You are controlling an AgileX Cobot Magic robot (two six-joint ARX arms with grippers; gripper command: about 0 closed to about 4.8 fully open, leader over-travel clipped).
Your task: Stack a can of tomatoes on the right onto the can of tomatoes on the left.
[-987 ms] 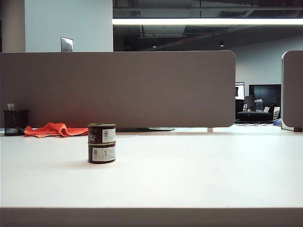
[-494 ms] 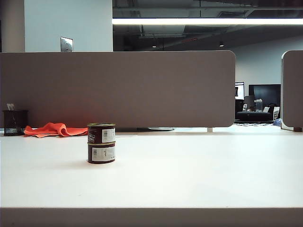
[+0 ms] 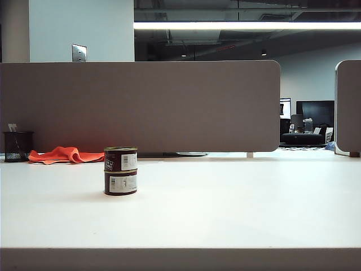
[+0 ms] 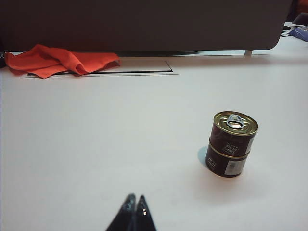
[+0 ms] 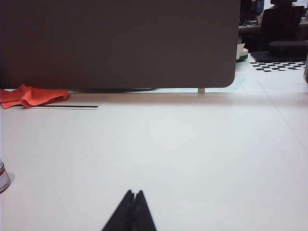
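White tabletop (image 3: 237, 203) lay bare beneath both arms. Left gripper (image 4: 135, 202) and right gripper (image 5: 134, 195) were clenched empty, raised and apart from the cans. Upper can (image 3: 121, 158) stood upright atop lower can (image 3: 120, 183), nearer the left gripper; stacking looked finished.

Two tomato cans stacked, both upright. Upper can (image 3: 121, 158) sits on lower can (image 3: 120, 183), edges roughly aligned. Both short, dark brown-red bodies, white label patches with barcode. Upper can lid gold, silver pull tab visible in left wrist view. Stack on white table (image 3: 225, 209), left of centre.
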